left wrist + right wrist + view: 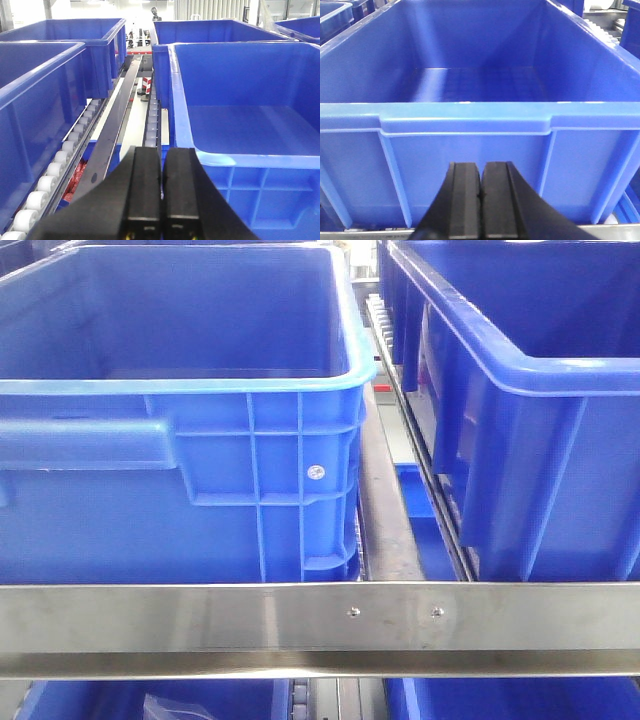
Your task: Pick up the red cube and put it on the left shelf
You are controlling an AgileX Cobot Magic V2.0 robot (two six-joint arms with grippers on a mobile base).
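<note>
No red cube shows in any view. The left shelf fills the front view: a flat steel front rail [300, 625] with two screws, and roller tracks [60, 160] between large dark-blue crates [180, 420]. My left gripper [161, 155] is shut and empty, held above the gap between two crates, next to the rim of a blue crate [240, 125]. My right gripper [480, 167] is shut and empty, just in front of the near wall of another blue crate [470, 150], whose inside looks empty.
A second crate [520, 390] stands at the right of the front view, with a steel divider track [385, 500] between the two. Red mesh-like material [75, 180] lies on the tier below the rollers. More blue crates [150, 702] sit under the front rail.
</note>
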